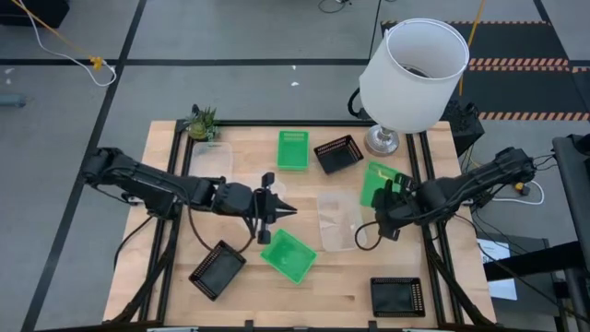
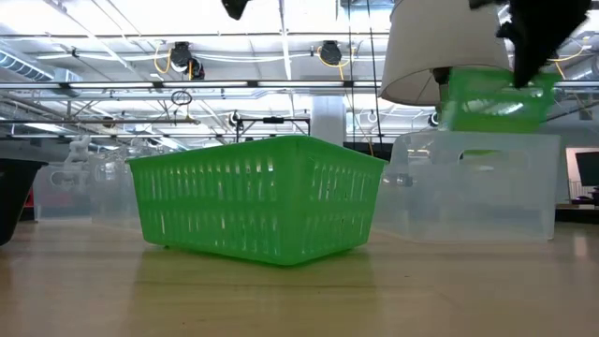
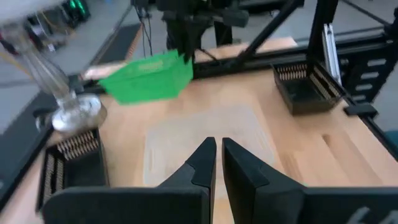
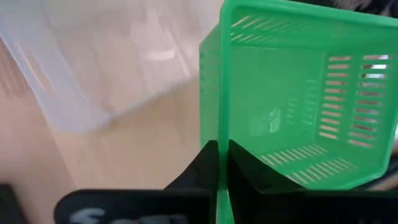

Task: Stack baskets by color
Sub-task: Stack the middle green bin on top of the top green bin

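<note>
Now the right gripper [image 4: 217, 163] is closed on only the thin rim of a green basket [image 1: 379, 182], lifted at the table's right side, so the basket could swing or slip out on the way.

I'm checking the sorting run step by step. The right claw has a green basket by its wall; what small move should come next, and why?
Probably carry it toward another green basket. The right claw is shut on the green basket's wall, and in the low view it hangs clear of the table. The nearest other green basket sits open side up near the table's middle; one more lies at the far edge.
</note>
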